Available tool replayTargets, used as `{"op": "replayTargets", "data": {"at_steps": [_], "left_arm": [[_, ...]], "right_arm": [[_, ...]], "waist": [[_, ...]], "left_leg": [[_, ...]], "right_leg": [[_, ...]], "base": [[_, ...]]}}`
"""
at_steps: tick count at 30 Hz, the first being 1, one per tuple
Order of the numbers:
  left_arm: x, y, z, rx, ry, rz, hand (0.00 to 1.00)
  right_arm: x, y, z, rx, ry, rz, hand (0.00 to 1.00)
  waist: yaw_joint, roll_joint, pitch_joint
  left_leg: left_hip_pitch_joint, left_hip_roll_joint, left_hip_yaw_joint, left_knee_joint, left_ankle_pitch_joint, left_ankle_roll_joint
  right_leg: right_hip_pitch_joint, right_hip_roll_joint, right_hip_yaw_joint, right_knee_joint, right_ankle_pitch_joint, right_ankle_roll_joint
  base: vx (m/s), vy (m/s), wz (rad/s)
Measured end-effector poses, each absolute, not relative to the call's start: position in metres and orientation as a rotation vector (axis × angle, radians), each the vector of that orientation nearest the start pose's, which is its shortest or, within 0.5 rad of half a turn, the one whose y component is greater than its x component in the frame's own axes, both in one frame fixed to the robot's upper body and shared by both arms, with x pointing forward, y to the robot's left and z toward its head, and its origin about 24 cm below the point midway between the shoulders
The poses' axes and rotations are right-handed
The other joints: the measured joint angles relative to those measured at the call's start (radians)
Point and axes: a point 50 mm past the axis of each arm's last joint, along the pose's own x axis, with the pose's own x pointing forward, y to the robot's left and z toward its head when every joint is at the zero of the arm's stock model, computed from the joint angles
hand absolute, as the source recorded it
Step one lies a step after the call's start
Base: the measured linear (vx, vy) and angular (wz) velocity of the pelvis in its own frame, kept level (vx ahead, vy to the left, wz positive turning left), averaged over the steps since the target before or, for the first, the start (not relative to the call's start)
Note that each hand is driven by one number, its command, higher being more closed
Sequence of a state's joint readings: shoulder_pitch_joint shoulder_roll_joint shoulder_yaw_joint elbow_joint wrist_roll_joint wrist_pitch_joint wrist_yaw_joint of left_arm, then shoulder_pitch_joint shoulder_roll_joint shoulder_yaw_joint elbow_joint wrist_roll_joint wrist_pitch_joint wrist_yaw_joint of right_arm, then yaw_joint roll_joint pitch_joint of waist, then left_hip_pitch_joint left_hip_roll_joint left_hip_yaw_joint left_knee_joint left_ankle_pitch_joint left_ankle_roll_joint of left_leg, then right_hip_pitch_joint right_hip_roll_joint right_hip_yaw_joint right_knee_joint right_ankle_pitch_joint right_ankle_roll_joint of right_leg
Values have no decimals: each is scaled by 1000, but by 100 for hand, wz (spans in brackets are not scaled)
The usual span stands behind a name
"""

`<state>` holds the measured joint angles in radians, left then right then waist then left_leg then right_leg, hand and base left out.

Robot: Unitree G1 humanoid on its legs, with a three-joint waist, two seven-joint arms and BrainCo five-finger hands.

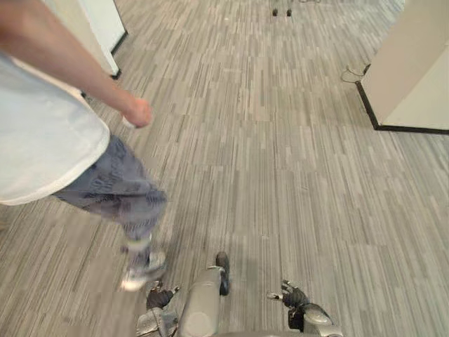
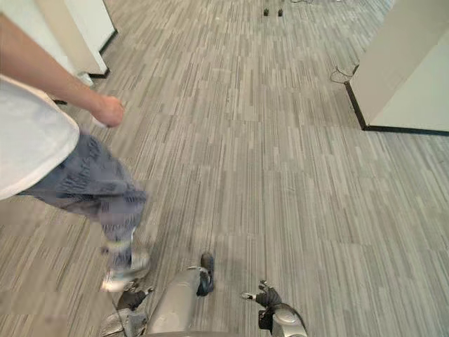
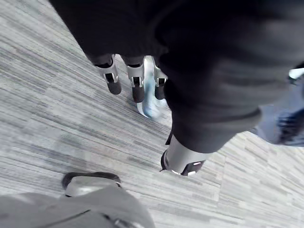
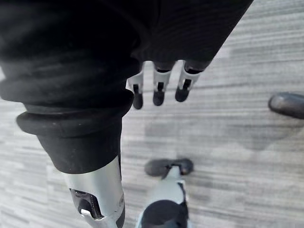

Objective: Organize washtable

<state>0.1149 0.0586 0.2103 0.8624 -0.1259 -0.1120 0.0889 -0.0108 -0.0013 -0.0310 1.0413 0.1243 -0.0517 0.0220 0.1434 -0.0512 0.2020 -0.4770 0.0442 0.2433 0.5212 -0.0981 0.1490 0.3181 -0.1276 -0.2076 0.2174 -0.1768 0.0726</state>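
Note:
My left hand [image 1: 160, 298] hangs low at the bottom of the eye views, over grey striped carpet [image 1: 280, 175]. In the left wrist view its fingers [image 3: 137, 83] are relaxed and its thumb [image 3: 183, 164] stands apart, with nothing held. My right hand [image 1: 295, 298] hangs at the lower right in the same way. The right wrist view has its fingers [image 4: 159, 90] loosely straight above the floor, holding nothing.
A person [image 1: 42, 133] in a white shirt and grey-blue trousers steps past close on my left, fist [image 1: 139, 112] swung forward and pale shoe [image 1: 140, 275] near my left hand. White panels with black bases stand at the right [image 1: 410, 70] and far left [image 1: 98, 28].

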Motion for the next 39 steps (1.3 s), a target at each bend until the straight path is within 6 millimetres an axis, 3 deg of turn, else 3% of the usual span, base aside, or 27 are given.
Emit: {"op": "replayTargets", "data": {"at_steps": [1, 2, 4, 5, 9, 11, 12, 13, 14, 15, 16, 17, 18, 19, 20, 21, 22, 25, 27, 29, 30, 31, 32, 34, 35, 36, 39], "left_arm": [[120, 218, -140, -86, 863, 403, 0], [120, 221, -140, -71, 876, 399, 0], [116, 218, -143, -73, 908, 393, 0], [116, 212, -144, -68, 913, 364, 0], [125, 198, -146, -60, 920, 299, 0], [133, 190, -146, -36, 928, 240, 0], [131, 188, -148, -4, 940, 206, 0], [130, 190, -148, 19, 942, 195, 0], [125, 193, -150, 35, 962, 192, 0], [112, 199, -152, 42, 988, 212, 0], [112, 198, -152, 54, 991, 203, 0], [112, 194, -153, 49, 995, 198, 0], [108, 185, -156, -27, 1008, 243, 0], [105, 184, -157, -42, 1016, 254, 0], [104, 184, -157, -43, 1017, 255, 0], [108, 188, -155, -52, 994, 270, 0], [115, 198, -150, -35, 956, 286, 0], [122, 213, -142, -27, 900, 319, 0], [118, 215, -143, -39, 905, 333, 0], [105, 206, -148, -74, 941, 339, 0], [101, 205, -150, -77, 954, 341, 0], [94, 208, -151, -77, 971, 356, 0], [94, 213, -150, -78, 967, 375, 0], [89, 218, -152, -76, 985, 388, 0], [86, 224, -152, -65, 998, 395, 0], [85, 225, -152, -61, 1008, 398, 0], [79, 222, -154, -66, 1023, 397, 0]], "right_arm": [[132, -153, -154, 148, 986, -91, 0], [131, -152, -154, 150, 988, -89, 0], [128, -156, -154, 148, 985, -99, 0], [132, -161, -150, 144, 944, -109, 0], [145, -166, -142, 131, 874, -112, 0], [149, -172, -141, 113, 869, -116, 0], [150, -174, -141, 104, 875, -114, 0], [154, -173, -140, 95, 871, -104, 0], [154, -172, -140, 89, 868, -98, 0], [149, -171, -143, 86, 892, -91, 0], [138, -172, -148, 91, 931, -102, 0], [137, -179, -147, 97, 928, -124, 0], [140, -196, -144, 63, 912, -157, 0], [139, -199, -144, 56, 917, -163, 0], [138, -200, -144, 49, 924, -163, 0], [136, -199, -146, 58, 937, -167, 0], [135, -193, -148, 79, 954, -164, 0], [135, -176, -152, 94, 982, -113, 0], [137, -170, -152, 90, 987, -89, 0], [136, -169, -153, 81, 989, -78, 0], [135, -169, -154, 80, 996, -78, 0], [131, -158, -155, 107, 1007, -67, 0], [132, -152, -155, 130, 998, -66, 0], [130, -149, -155, 150, 989, -73, 0], [132, -146, -153, 161, 971, -71, 0], [132, -146, -153, 163, 967, -71, 0], [139, -148, -147, 140, 916, -56, 0]], "waist": [[-11, -10, -1], [-20, -26, 1], [-29, -14, 7], [-47, 19, 11], [-84, 21, 13], [-98, 20, 15], [-120, 2, 22], [-131, -11, 34], [-132, -14, 33], [-135, -21, 19], [-137, -10, 7], [-143, 25, -3], [-146, 121, -8], [-138, 143, -6], [-133, 153, -3], [-127, 151, 15], [-109, 114, 27], [-71, 41, 40], [-52, 32, 47], [-14, 71, 35], [-5, 76, 34], [-1, 58, 24], [-6, 33, 20], [-21, 10, 13], [-31, -19, 17], [-37, -24, 18], [-58, -1, 27]], "left_leg": [[53, -30, -24, 62, -95, 3], [105, -56, -28, 64, -120, -9], [279, -90, -57, -21, -159, -17], [431, -101, -80, -134, -167, -10], [657, -120, -148, -322, -174, -15], [734, -125, -192, -378, -187, -25], [793, -141, -222, -439, -189, -30], [870, -155, -245, -473, -216, -65], [897, -155, -249, -463, -233, -73], [907, -154, -264, -359, -267, -101], [855, -144, -274, -152, -279, -122], [797, -112, -263, -14, -264, -146], [645, 14, -190, 351, 17, -185], [608, 65, -149, 438, 140, -194], [571, 121, -103, 531, 136, -173], [490, 218, -16, 695, 32, -98], [404, 234, 17, 754, -44, -82], [204, 159, 28, 589, -144, -115], [110, 88, 10, 276, -146, -141], [59, 64, -40, -238, -13, -249], [45, 72, -42, -212, 67, -240], [33, 45, -53, -125, 127, -156], [23, 25, -39, -39, 51, -87], [68, -10, -30, 44, -73, -49], [149, -44, -11, 45, -128, -37], [202, -58, -10, 39, -154, -36], [506, -96, 5, -117, -218, -28]], "right_leg": [[-80, -26, 61, 304, 86, 84], [-148, -38, 100, 530, 122, 122], [-269, -57, 82, 848, 127, 99], [-371, -63, 9, 947, 78, 17], [-598, -53, -196, 721, -51, -52], [-693, -26, -255, 393, -7, -23], [-724, -15, -265, 140, 74, 29], [-767, -13, -258, 57, 95, 20], [-781, -3, -255, 62, 98, -7], [-772, 32, -241, 75, 102, -82], [-732, 79, -197, 57, 174, -222], [-723, 100, -203, 64, 212, -260], [-623, 176, -233, 24, 221, -268], [-568, 209, -226, -15, 226, -261], [-522, 230, -215, -39, 232, -253], [-431, 259, -187, -64, 182, -235], [-344, 250, -158, -91, 136, -217], [-186, 196, -74, -142, 49, -166], [-105, 157, -26, -162, 2, -123], [-12, 134, 63, -215, -61, -79], [20, 135, 92, -231, -77, -69], [55, 96, 103, -226, -84, -70], [27, 58, 102, -102, -96, -48], [-86, 6, 157, 256, -70, 33], [-181, -16, 219, 570, 9, 116], [-225, -21, 232, 709, 47, 142], [-393, -94, 91, 979, -4, -13]], "base": [[1055, 456, 64], [840, 367, 63], [714, 275, 34], [663, 250, 28], [581, 148, 46], [728, 59, 67], [701, 14, 77], [741, -20, 65], [787, -39, 43], [1022, -85, 57], [889, -78, 69], [1028, -47, 62], [824, 7, 17], [824, 17, -3], [655, 7, -21], [804, 6, -23], [788, 9, -25], [850, 61, -61], [785, 169, -85], [822, 303, -116], [935, 392, -97], [1160, 495, -48], [979, 405, -22], [856, 385, 4], [938, 410, 9], [600, 236, 2], [752, 267, -19]]}}
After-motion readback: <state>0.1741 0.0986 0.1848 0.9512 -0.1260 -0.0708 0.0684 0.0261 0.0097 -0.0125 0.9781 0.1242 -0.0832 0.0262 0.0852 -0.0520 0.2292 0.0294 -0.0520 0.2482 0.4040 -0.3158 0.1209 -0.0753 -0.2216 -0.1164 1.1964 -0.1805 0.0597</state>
